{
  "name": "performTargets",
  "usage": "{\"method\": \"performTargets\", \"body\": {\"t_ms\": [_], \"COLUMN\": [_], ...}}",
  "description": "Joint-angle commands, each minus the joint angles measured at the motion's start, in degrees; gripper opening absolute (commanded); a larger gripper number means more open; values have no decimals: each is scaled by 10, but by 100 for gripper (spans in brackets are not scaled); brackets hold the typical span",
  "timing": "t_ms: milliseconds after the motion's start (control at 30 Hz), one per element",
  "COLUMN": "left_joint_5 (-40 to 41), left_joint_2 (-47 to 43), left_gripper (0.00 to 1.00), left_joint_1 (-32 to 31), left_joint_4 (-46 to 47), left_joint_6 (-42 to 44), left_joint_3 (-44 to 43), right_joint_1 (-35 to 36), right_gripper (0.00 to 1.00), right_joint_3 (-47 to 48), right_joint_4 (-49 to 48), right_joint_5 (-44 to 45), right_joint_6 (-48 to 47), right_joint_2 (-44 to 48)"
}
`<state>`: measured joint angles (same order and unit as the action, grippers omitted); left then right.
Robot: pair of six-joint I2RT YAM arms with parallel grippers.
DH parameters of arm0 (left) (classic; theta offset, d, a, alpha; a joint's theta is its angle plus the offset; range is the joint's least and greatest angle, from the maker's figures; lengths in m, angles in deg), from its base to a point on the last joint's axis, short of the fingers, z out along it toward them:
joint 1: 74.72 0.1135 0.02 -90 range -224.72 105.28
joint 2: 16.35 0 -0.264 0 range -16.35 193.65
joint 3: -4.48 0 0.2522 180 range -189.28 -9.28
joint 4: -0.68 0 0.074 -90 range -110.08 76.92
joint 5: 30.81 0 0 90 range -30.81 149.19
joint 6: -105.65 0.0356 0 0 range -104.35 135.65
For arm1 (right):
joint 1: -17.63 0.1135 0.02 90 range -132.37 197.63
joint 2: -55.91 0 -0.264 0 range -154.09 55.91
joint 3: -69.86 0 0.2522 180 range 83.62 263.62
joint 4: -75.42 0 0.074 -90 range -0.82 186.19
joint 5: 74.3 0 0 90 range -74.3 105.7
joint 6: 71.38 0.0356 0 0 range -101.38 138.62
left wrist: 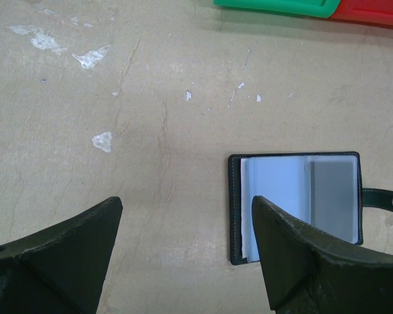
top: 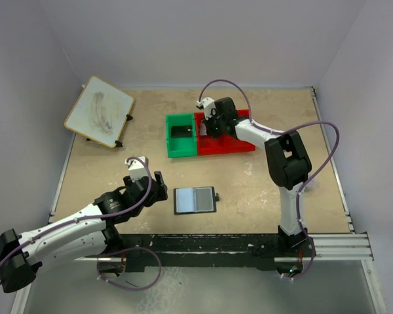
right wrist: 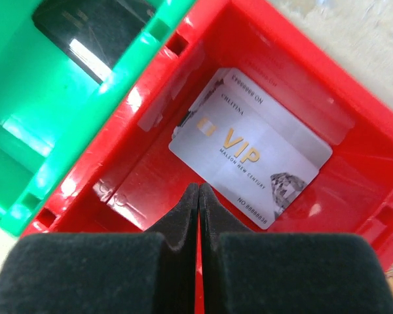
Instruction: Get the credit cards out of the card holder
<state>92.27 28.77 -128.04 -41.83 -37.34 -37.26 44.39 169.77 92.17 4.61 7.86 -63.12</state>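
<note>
Bright, even light, soft shadows, with glare on the green bin (right wrist: 26, 131).

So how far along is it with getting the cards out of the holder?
Done: a silver card lies in the red bin and a dark card in the green bin. In hand: nothing; the right pincer is shut and empty above the red bin, the left pincer open beside the open card holder. Left: a grey card seems to sit in the pocket by its tab.
</note>
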Motion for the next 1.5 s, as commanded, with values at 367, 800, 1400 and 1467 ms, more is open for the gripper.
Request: {"method": "performTargets", "body": {"t_ms": [367,800,1400,1467], "left_joint_5": [14,17,8,9], "left_joint_2": [0,-4,6,3], "left_gripper": [78,78,78,77], "left_joint_1": [0,0,0,0], "left_joint_4": [9,1,10,10], "left_joint_6": [1,0,-1,-1], "left_joint_3": [-16,-19,-16,-15], "right_joint_1": [24,34,40,40], "right_gripper": [0,2,9,12], "right_joint_3": [56,67,68,61], "right_joint_4": [31,29,28,27], "right_joint_5": [90,144,155,142], "right_joint_6": [67,72,68,68], "right_joint_2": [-55,-64,-47,-30]}}
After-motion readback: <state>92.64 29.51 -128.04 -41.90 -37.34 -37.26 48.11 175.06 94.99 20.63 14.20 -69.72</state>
